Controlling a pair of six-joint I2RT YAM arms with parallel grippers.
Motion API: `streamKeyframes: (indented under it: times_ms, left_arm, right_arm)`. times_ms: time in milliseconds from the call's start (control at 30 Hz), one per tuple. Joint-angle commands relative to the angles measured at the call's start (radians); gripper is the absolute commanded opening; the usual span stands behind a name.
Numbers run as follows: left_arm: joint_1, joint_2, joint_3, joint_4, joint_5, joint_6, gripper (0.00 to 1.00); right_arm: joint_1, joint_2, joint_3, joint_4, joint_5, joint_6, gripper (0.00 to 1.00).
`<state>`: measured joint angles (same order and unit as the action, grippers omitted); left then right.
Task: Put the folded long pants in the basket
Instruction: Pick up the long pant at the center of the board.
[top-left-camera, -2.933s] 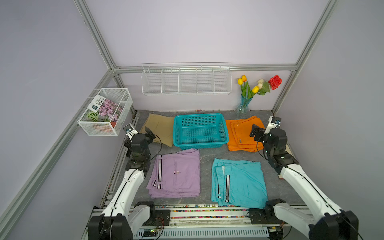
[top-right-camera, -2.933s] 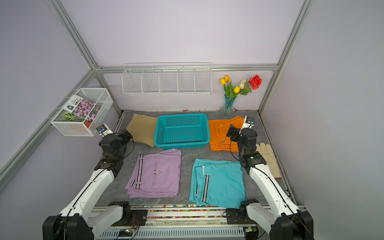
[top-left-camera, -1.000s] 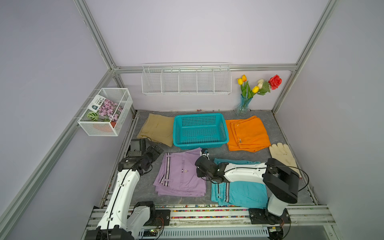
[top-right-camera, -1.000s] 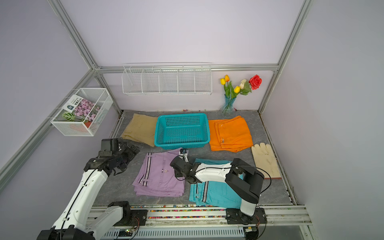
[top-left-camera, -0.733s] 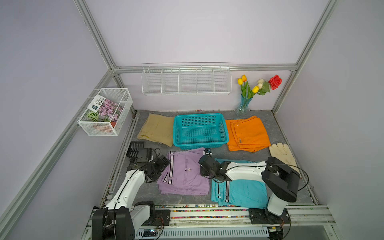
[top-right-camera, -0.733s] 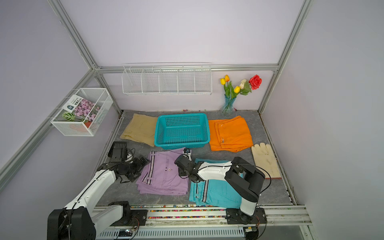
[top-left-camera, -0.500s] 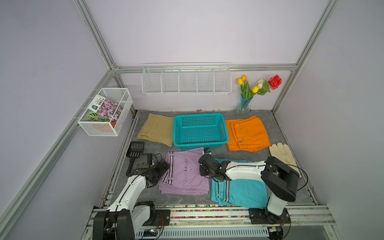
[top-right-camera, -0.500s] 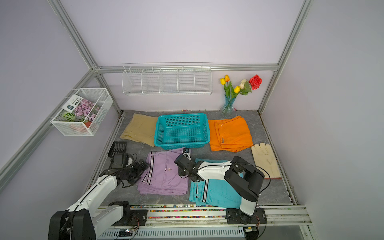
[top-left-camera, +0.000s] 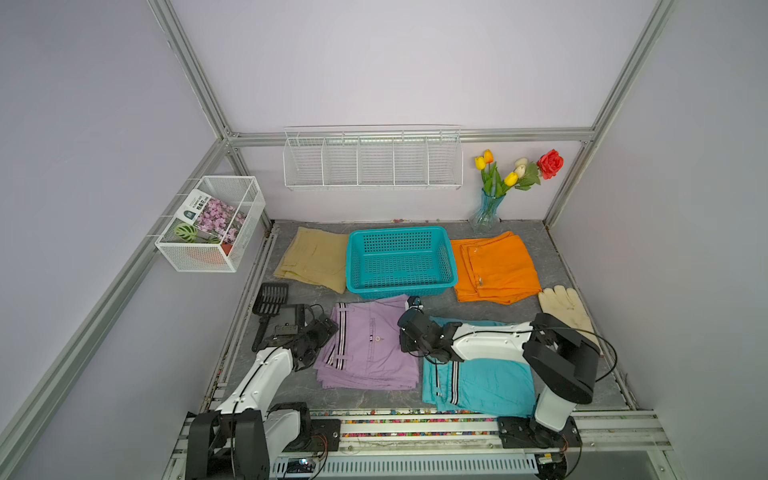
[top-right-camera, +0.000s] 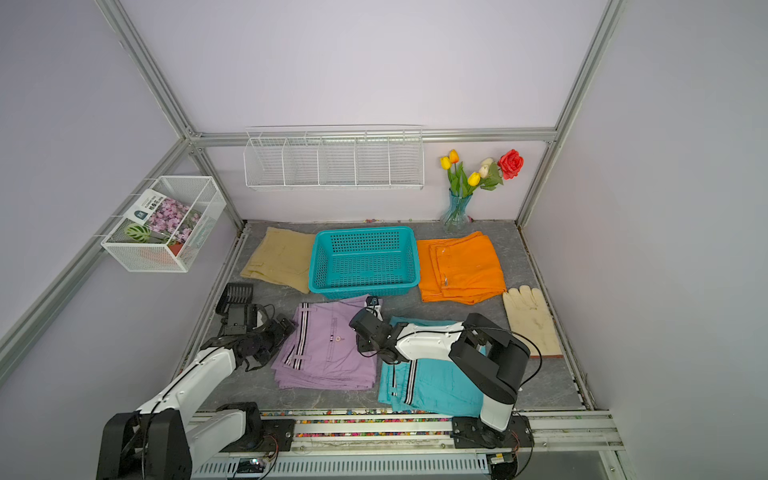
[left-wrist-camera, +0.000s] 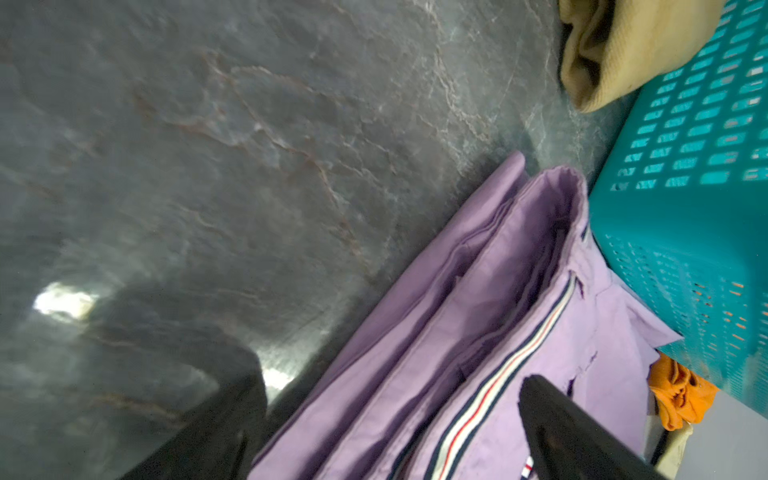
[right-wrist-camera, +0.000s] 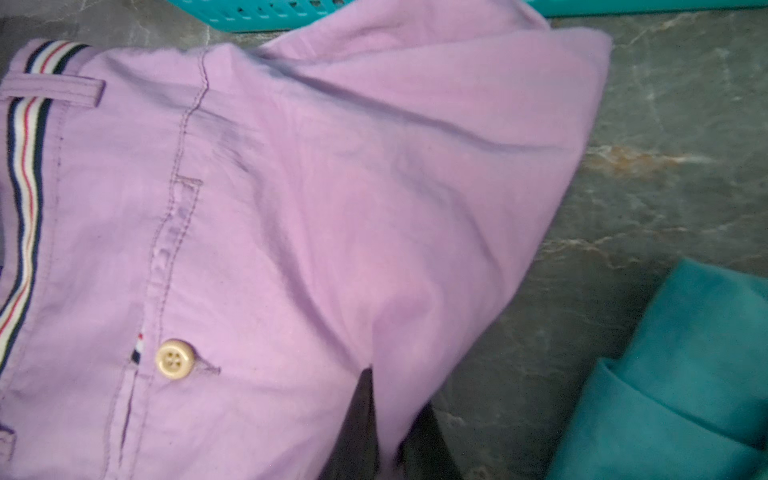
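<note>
Four folded pants lie around the teal basket (top-left-camera: 401, 232), all outside it: lilac pants (top-left-camera: 370, 340) just before its near wall, turquoise pants (top-left-camera: 482, 382) beside those, tan pants (top-left-camera: 313, 259) against its left side, orange pants (top-left-camera: 494, 266) by its right. The right gripper (right-wrist-camera: 395, 399) is pinched shut on the lilac pants' edge. The left gripper (left-wrist-camera: 388, 399) gapes wide astride their striped edge, gripping nothing.

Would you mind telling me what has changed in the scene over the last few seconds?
Both arms have swung down from the back to the lilac pants. The right gripper has shut on the edge nearest the turquoise pants. The left gripper stands open at the striped edge. The lilac pants have slid slightly toward the turquoise pants. The basket, tan pants, orange pants and glove have not moved.
</note>
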<state>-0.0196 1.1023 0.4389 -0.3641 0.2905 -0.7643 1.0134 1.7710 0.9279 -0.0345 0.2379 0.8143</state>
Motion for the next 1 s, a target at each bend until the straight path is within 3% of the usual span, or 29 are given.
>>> streamKeyframes:
  times_ms: [0,133,267,400,633,800,967]
  left_arm:
    - [-0.002,0.059,-0.044,0.022,0.089,0.016,1.00]
    - [-0.002,0.148,-0.054,0.069,0.150,0.026,0.99]
    - [-0.003,0.206,-0.074,0.128,0.204,0.021,0.88]
    - [-0.003,0.208,-0.067,0.098,0.183,0.028,0.55]
    - [-0.004,0.085,-0.077,0.035,0.152,0.015,0.00]
    - [-0.003,-0.008,-0.054,-0.038,0.176,0.025,0.00]
    - [-0.006,-0.203,-0.025,-0.118,0.218,-0.014,0.00]
  right_arm:
    - [0.010,0.002,0.004,-0.035,-0.017,-0.014,0.01]
    - [0.012,0.016,0.015,-0.038,-0.020,-0.014,0.01]
    - [0.017,0.019,0.019,-0.037,-0.017,-0.014,0.01]
    - [0.018,0.017,0.024,-0.042,-0.012,-0.012,0.01]
    - [0.021,0.013,0.026,-0.036,-0.015,-0.010,0.01]
    - [0.027,-0.013,0.022,-0.029,-0.022,-0.026,0.00]
    - [0.045,-0.084,0.032,-0.057,-0.030,-0.051,0.00]
